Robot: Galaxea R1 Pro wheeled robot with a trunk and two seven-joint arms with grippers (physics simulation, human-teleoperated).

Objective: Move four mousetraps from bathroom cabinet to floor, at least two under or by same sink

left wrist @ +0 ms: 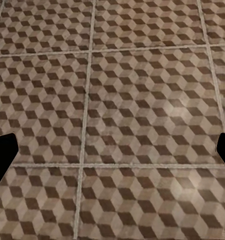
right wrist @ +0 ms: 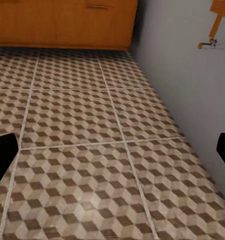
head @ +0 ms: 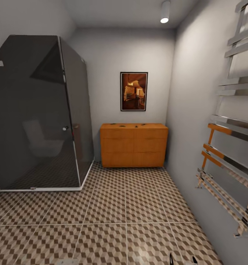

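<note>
The orange-brown cabinet (head: 133,144) stands against the far wall, and its lower front also shows in the right wrist view (right wrist: 62,22). On its top lie several small dark flat things (head: 118,125), which may be the mousetraps but are too small to make out. The cube-patterned bathroom floor (head: 124,206) stretches from me to the cabinet. My left gripper (left wrist: 112,150) hangs open over bare tiles (left wrist: 142,100), its black fingertips (left wrist: 2,150) far apart. My right gripper (right wrist: 112,155) is also open over the floor (right wrist: 77,115), close to the right wall. The sink is out of view.
A dark glass shower enclosure (head: 39,110) fills the left side, its corner reaching toward the cabinet. A chrome and orange towel rail (head: 230,147) juts from the right wall (right wrist: 182,75). A framed picture (head: 134,91) hangs above the cabinet. Open tiles run between shower and wall.
</note>
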